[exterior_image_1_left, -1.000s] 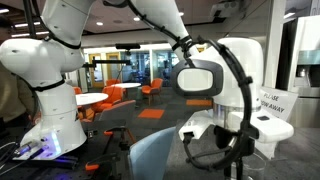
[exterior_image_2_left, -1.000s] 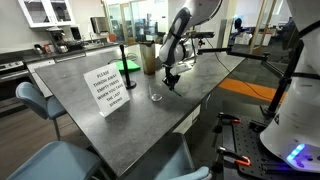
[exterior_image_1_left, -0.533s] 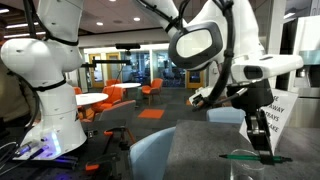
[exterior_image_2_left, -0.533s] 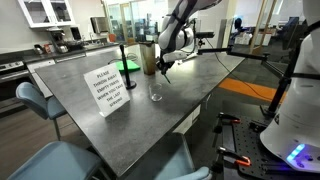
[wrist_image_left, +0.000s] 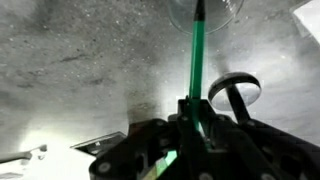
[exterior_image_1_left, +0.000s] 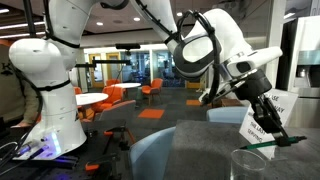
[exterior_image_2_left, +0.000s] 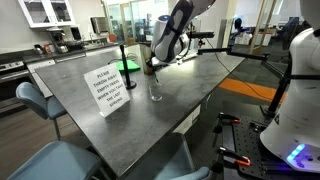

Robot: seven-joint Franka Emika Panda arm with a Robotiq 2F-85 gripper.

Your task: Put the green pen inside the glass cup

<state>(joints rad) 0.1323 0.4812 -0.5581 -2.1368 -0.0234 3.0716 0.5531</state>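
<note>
My gripper (exterior_image_1_left: 274,130) is shut on the green pen (exterior_image_1_left: 262,146) and holds it just above the rim of the glass cup (exterior_image_1_left: 255,166), which stands upright on the grey table (exterior_image_2_left: 205,90). In an exterior view the gripper (exterior_image_2_left: 153,69) hangs a little above and behind the glass cup (exterior_image_2_left: 156,94). In the wrist view the green pen (wrist_image_left: 195,55) sticks out from between the fingers (wrist_image_left: 190,112), with its tip at the rim of the glass cup (wrist_image_left: 205,12). The pen's tip is outside the cup.
A white sign (exterior_image_2_left: 105,88) stands on the table beside the cup. A black round-based stand (exterior_image_2_left: 127,66) and a dark container (exterior_image_2_left: 147,58) are behind it. The stand also shows in the wrist view (wrist_image_left: 236,90). Chairs stand at the table's near edge.
The gripper has swung round and moved with the pen toward the glass cup, from beside it to just above it. The cup has not moved.
</note>
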